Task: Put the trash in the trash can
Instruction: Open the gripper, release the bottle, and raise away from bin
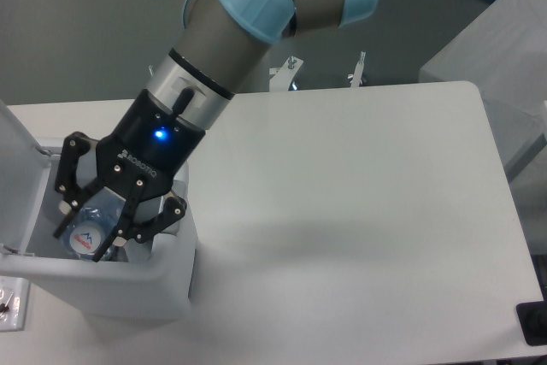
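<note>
**A:** What did the surface and the room look like from your feed?

**B:** I saw a white counter (359, 211) filling most of the frame, with a grey wall behind it along the top. A pale grey block stood at the right edge, and something blue sat in the upper right corner. Two small metal fittings showed at the counter's far edge, near the top centre.

**A:** And the arm?

**B:** My arm (256, 6) came down from the top centre and slanted toward the lower left. The hand (90, 232) was down inside the open trash can (162, 275) at the lower left, its blue light lit. Its fingers (64, 181) were closed around the bottle (85, 230), whose white cap faced the camera. So the bottle sat within the bin's walls, gripped. I could not make out the wrapper; the hand hid the bin's floor.

**A:** How tight was it there?

**B:** The right-hand finger was just beside the bin's near right rim. The lid (17, 168) stood upright at the left edge of the frame, close to the other finger.
</note>
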Available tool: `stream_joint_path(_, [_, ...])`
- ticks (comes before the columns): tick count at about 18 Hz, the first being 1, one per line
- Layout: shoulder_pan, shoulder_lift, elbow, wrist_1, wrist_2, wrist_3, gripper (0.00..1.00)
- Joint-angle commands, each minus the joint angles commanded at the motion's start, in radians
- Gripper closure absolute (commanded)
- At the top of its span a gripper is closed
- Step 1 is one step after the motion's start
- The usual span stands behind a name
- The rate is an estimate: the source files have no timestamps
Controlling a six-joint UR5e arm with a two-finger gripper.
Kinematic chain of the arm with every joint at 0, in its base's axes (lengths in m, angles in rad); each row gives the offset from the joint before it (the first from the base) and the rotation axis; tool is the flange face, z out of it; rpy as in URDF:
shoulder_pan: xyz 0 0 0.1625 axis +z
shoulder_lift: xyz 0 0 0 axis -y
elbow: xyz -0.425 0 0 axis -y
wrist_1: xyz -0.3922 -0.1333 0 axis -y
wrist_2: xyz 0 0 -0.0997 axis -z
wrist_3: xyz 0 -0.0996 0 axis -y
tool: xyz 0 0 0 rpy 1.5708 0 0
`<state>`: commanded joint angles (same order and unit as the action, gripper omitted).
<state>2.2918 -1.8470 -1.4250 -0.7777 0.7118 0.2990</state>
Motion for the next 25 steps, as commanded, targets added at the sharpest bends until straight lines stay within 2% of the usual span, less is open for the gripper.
stream_joint_path(3, [0.005,0.014,-0.028,0.000,-0.002,0.008,0.00])
stream_joint_path(6, [0.026,0.017,-0.029,0.000,0.000,0.037,0.00])
stream_joint_path(11, [0.149,0.060,-0.040,-0.003,0.002,0.127,0.00])
stream_joint_path(14, [0.259,0.121,-0.104,-0.003,0.005,0.239,0.00])
stream_joint_path(17, [0.310,0.161,-0.167,-0.005,0.144,0.394,0.00])
stream_joint_path(20, [0.348,0.157,-0.184,-0.017,0.222,0.500,0.00])
stream_joint_path(22, [0.374,0.150,-0.166,-0.069,0.264,0.516,0.00])
stream_joint_path(25, [0.377,0.140,-0.121,-0.248,0.446,0.587,0.00])
